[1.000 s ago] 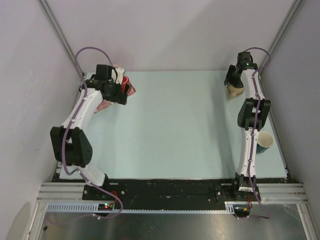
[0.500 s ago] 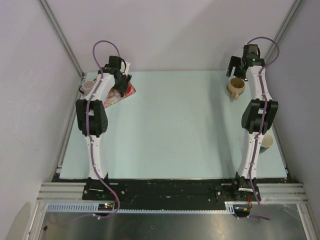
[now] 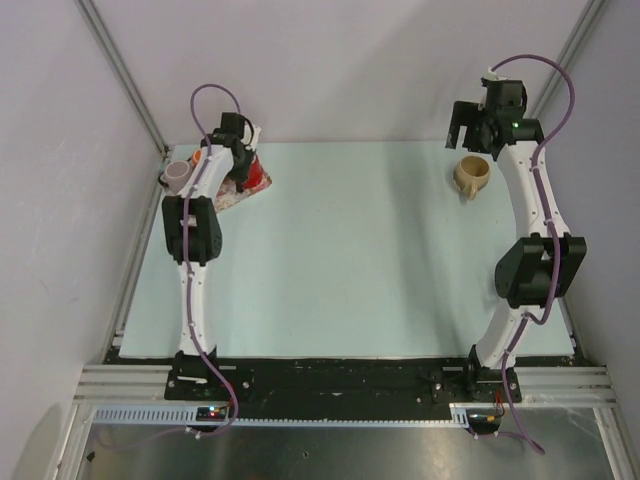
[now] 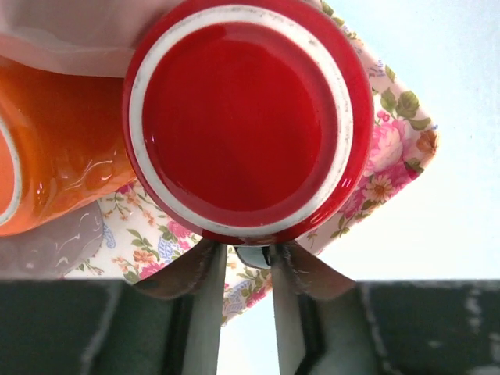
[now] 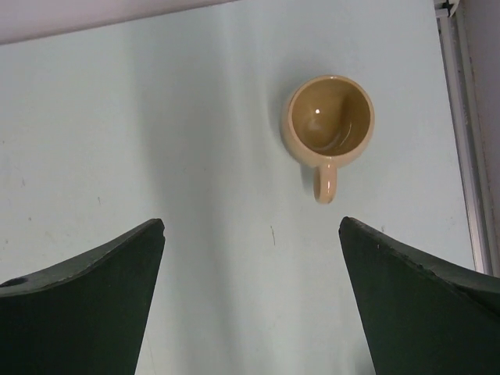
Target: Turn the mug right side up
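Note:
The mug (image 4: 246, 117) is red with a white ring on its base. It stands upside down on a floral tray (image 4: 391, 148) in the back left corner (image 3: 257, 177). My left gripper (image 4: 248, 254) reaches it from the near side (image 3: 243, 165). Its fingers (image 4: 209, 273) are drawn close together on a small pale piece at the mug's lower edge, apparently the handle. My right gripper (image 5: 251, 234) hangs wide open and holds nothing, above the table at the back right (image 3: 480, 120).
An orange mug (image 4: 55, 156) stands upside down beside the red one. A pale cup (image 3: 177, 173) stands on the left part of the floral tray (image 3: 225, 197). A tan mug (image 5: 328, 121) stands upright near the right rail (image 3: 470, 175), with its handle toward the arms.
The left arm stretched toward the back corner and its jaws closed in at the red mug. The right gripper opened, left the tan mug upright on the table and rose.

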`<move>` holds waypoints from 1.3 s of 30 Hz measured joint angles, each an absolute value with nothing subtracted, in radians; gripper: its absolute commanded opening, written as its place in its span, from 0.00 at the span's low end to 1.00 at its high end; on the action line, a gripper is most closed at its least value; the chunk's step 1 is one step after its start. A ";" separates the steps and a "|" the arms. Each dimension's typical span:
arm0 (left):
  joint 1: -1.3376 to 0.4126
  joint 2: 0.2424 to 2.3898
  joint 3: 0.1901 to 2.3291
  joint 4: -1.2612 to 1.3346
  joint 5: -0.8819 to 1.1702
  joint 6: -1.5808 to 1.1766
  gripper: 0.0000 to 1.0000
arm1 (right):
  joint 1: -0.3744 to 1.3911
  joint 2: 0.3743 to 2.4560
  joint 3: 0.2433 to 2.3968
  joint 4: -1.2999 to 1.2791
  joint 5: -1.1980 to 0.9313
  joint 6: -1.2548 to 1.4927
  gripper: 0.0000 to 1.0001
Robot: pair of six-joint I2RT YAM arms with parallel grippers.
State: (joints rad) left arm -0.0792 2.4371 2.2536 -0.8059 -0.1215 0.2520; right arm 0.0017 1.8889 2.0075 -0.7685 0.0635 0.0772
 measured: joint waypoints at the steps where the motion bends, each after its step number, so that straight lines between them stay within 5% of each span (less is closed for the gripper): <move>1: -0.078 2.437 2.254 -0.809 -0.115 0.252 0.15 | 0.005 1.871 1.991 -0.767 0.063 0.077 0.99; 5: -0.065 2.435 2.253 -0.806 -0.078 0.237 0.01 | 0.022 1.821 1.938 -0.768 0.064 0.076 0.99; 19: -0.038 2.307 2.088 -0.791 0.084 0.142 0.00 | 0.221 1.567 1.679 -0.683 -0.065 0.106 1.00; 27: -0.036 2.172 2.016 -0.818 0.199 0.049 0.00 | 0.450 1.539 1.419 -0.379 -0.275 0.280 1.00; 39: -0.065 1.793 1.839 -0.830 0.505 -0.127 0.00 | 0.576 1.760 1.388 0.279 -0.382 0.764 0.99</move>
State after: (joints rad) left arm -0.0647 1.7931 1.8385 -0.8303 0.5049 -0.1272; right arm 0.5762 1.7596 1.3876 0.2794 -0.3820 0.7643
